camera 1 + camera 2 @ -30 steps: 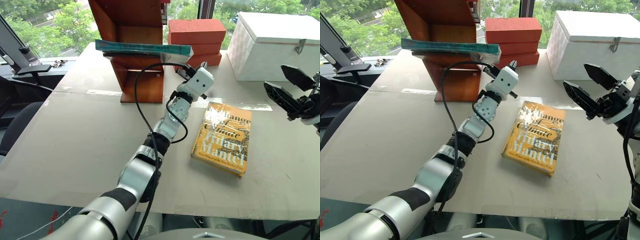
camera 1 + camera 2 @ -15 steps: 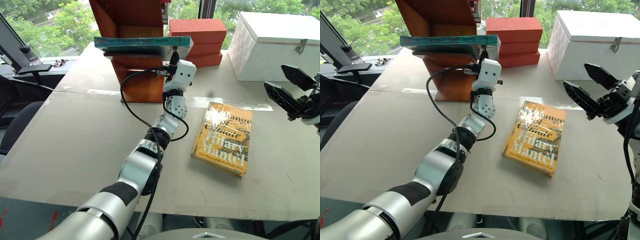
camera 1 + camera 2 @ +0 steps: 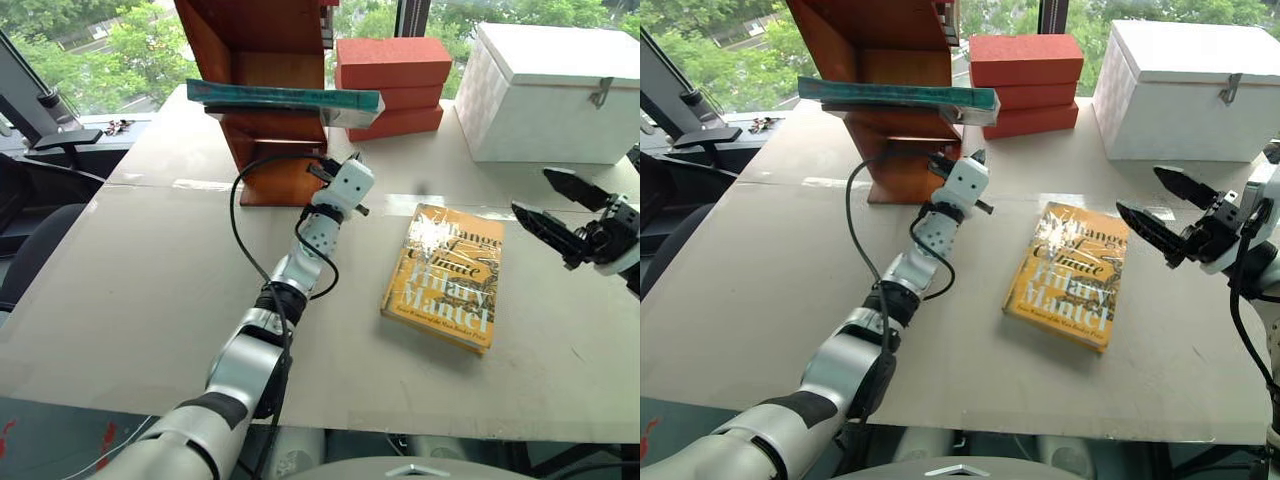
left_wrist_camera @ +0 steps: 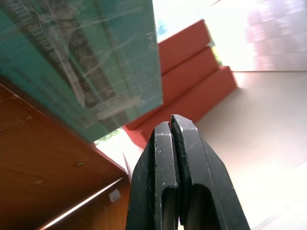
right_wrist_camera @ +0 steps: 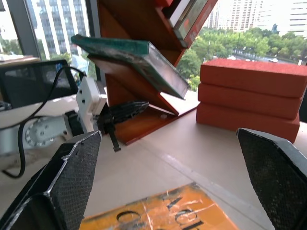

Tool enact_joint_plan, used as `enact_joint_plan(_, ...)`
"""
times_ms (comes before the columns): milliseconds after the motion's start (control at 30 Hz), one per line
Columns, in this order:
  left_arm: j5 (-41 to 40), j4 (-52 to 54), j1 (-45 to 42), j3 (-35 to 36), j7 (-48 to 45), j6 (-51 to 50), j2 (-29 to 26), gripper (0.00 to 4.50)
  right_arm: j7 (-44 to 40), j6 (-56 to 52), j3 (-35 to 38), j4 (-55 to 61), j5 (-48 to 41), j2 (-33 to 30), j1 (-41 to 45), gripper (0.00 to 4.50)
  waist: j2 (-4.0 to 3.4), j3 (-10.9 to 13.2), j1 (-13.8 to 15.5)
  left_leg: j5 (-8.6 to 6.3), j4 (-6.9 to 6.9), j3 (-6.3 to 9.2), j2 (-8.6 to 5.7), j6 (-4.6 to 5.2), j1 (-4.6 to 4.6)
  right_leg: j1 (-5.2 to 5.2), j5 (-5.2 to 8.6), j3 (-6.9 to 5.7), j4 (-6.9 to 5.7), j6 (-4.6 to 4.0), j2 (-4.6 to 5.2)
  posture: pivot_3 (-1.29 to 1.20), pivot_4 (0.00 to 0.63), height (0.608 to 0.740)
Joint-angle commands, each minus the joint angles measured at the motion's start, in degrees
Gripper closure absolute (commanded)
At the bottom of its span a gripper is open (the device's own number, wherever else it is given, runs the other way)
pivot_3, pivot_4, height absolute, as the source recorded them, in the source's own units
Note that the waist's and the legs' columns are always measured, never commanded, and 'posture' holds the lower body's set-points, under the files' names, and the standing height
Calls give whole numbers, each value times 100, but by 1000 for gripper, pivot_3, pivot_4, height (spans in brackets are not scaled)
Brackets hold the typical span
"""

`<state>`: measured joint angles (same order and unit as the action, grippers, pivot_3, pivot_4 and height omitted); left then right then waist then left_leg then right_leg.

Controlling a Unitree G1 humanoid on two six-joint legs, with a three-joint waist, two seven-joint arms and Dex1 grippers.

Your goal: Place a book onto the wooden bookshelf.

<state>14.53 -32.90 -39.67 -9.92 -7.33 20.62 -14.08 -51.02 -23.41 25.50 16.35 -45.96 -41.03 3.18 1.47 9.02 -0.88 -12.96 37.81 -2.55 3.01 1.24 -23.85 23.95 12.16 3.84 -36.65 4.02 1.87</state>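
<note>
Book: the teal book (image 3: 285,97) lies flat on a shelf of the wooden bookshelf (image 3: 262,60), its near-right corner jutting past the shelf's edge; it sits just above and beyond the left pincer, not touching it
Left pincer: the left gripper (image 3: 326,165) has its two black fingers pressed together on nothing; a second ago it was up at the book's right end, half a second ago right under that edge, and now it has dropped lower and swung toward the bookshelf's base
Meaning for the task: the book looks released and resting on its own, so I judge the placing done, or all but done, and the arm to be backing away; the overhanging corner could still want a nudge
Left arm pose: stretched long across the table (image 3: 140,260), wrist tilted a little upward, pincer aimed at the bookshelf's lower part
Right pincer: the right gripper (image 3: 1170,221) hangs well off to the right of the left one, fingers spread wide and empty; it has sunk a little since a second ago
Between the pincers: a yellow-orange book (image 3: 444,275) lies flat on the table, untouched
Beyond: a stack of red bricks (image 3: 390,85) and a white box (image 3: 550,90) stand past the left pincer, to its right
</note>
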Motion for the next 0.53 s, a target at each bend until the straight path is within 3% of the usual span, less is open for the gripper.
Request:
enact_joint_plan(33,-929,1459,774,118,-1430,-510,-525,4475,-47,542,194,-358,577,-15,-291,0,-4,-2,-14,0,-2,-2,0,0,2,0,0,1,0,0,1,0,150,720)
enact_joint_plan(200,-2663,3842,2589,496,-2946,-2728,-1391,4475,-232,1380,55,-819,1541,-63,-1053,0,-6,-3,29,0,-6,-7,2,0,5,2,13,0,-4,-21,9,0,150,720)
enact_joint_plan(367,-3152,5291,4181,1154,-3080,-3817,-2117,4475,-435,1994,-29,-1245,1968,72,-1628,0,-8,-4,-8,0,-5,-12,10,0,13,2,19,0,-3,-28,8,0,150,720)
enact_joint_plan(533,-3260,5745,4675,1336,-3095,-4057,-2214,4475,-616,2488,-111,-1808,2092,274,-1798,0,-8,-5,16,-4,-4,-23,15,-7,22,2,32,0,-2,-8,20,0,150,720)
